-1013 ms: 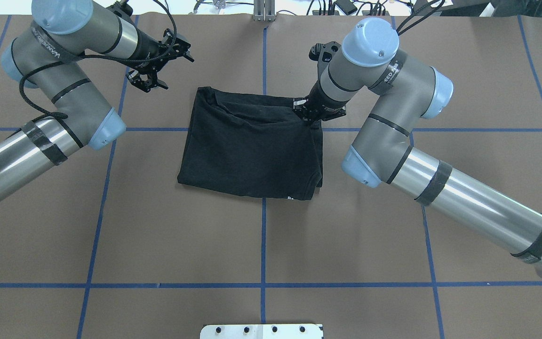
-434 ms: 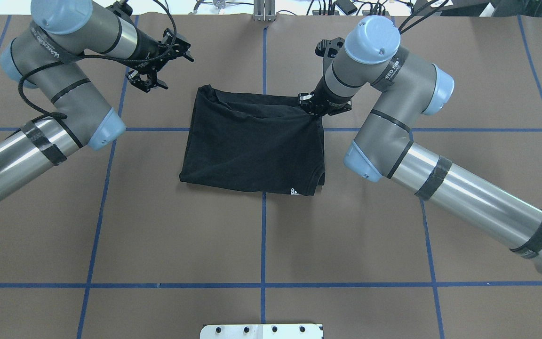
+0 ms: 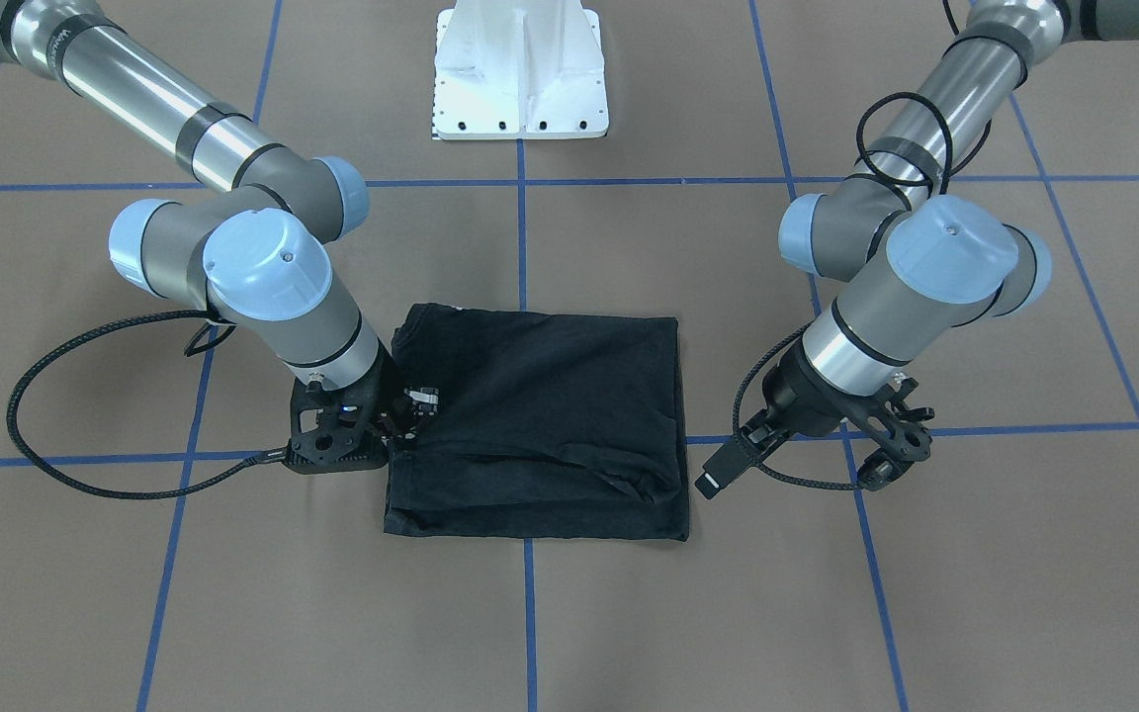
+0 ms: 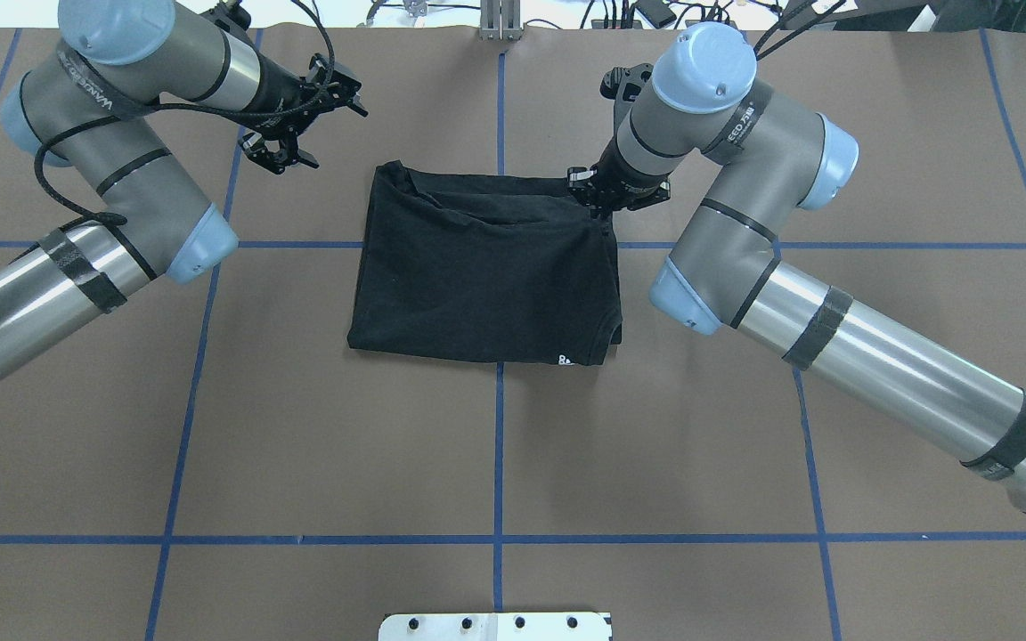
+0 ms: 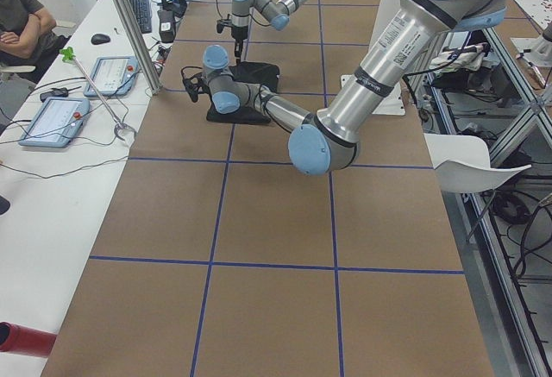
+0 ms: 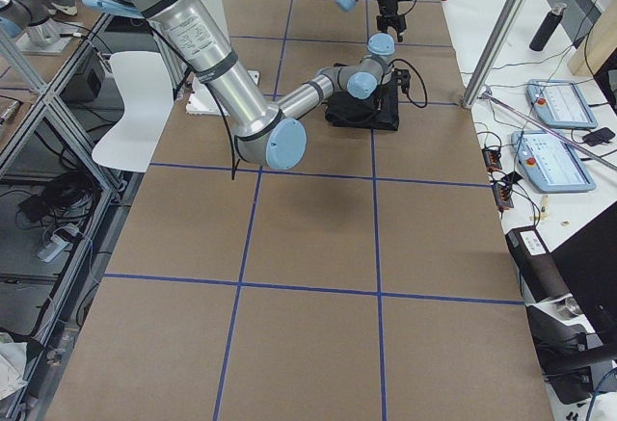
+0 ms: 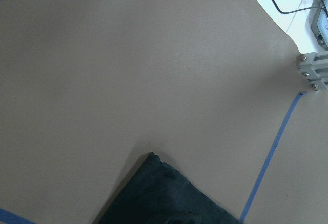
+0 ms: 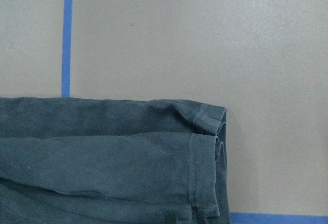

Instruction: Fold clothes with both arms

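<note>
Overhead view, left to right.

Left arm (image 4: 121, 178): in from left edge, elbow bent, wrist at upper left.

Left gripper (image 4: 280, 153): jaws look spread, empty, near the upper-left corner of the T-shirt (image 4: 482, 267), clear of the fabric.

T-shirt: upper centre of frame, flat on the brown table (image 4: 299, 427). Folded to a rough rectangle, plain black side up, straddling the vertical blue tape line (image 4: 499, 445). Wrinkled fold along top edge, small white mark on lower edge near the right corner.

Right gripper (image 4: 599, 200): down on the T-shirt's upper-right corner, apparently clamped on the fabric; fingertips hard to make out.

Right arm (image 4: 745, 240): in from lower right, elbow joint just right of the T-shirt.

White base plate (image 4: 495, 626): bottom centre.

Front-facing view, mirrored: right gripper (image 3: 401, 423) on the T-shirt's left edge, left gripper (image 3: 894, 445) to its right, apart from it.

Left wrist view: one T-shirt corner (image 7: 164, 193) at bottom centre, bare table around.

Right wrist view: stacked hemmed layers (image 8: 102, 152) across lower frame, lying flat, tape at upper left and lower right.
</note>
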Controlling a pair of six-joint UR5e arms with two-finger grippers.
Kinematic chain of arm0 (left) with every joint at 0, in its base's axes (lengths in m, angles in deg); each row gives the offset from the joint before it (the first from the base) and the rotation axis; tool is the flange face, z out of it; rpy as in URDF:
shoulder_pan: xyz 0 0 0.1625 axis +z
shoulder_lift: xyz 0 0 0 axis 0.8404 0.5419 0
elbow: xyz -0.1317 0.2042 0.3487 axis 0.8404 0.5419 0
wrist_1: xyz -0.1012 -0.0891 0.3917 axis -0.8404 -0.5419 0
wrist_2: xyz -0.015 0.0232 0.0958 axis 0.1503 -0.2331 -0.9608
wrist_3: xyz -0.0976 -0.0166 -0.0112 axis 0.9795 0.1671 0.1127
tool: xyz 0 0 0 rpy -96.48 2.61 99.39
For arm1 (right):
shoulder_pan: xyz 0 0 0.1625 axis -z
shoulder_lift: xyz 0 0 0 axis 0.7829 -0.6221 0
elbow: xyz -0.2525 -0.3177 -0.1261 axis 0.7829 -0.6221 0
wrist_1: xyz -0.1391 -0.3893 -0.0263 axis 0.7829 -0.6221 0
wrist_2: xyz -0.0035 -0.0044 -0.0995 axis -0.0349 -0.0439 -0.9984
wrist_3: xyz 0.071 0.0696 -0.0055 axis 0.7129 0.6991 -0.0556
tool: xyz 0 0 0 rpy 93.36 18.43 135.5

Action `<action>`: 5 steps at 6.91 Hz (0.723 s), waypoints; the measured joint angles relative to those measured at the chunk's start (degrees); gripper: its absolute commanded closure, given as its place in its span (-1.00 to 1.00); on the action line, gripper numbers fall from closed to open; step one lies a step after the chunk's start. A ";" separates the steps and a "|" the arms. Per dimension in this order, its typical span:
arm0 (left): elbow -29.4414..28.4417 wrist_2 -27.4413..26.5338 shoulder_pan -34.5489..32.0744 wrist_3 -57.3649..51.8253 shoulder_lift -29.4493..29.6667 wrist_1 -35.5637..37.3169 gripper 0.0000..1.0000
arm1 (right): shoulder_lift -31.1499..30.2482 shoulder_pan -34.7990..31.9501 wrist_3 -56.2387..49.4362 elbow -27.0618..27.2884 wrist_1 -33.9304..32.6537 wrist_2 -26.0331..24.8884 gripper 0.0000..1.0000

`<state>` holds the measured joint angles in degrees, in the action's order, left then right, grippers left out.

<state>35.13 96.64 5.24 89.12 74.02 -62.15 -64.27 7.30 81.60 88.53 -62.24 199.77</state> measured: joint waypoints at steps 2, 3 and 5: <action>0.16 -0.06 0.14 0.08 0.26 -0.05 -1.00 | 1.03 -1.60 0.24 -0.04 -0.36 1.87 -1.00; 0.21 -0.03 0.21 0.09 0.45 -0.22 -1.00 | 1.20 -2.99 0.24 0.04 -0.45 4.00 -1.00; 2.67 0.07 -0.13 -2.43 -0.27 -0.45 -1.00 | 0.90 -7.27 -0.14 0.73 -0.59 9.35 -1.00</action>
<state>37.80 96.71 5.11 86.70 73.75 -62.60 -63.36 0.03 81.46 89.26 -62.83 209.13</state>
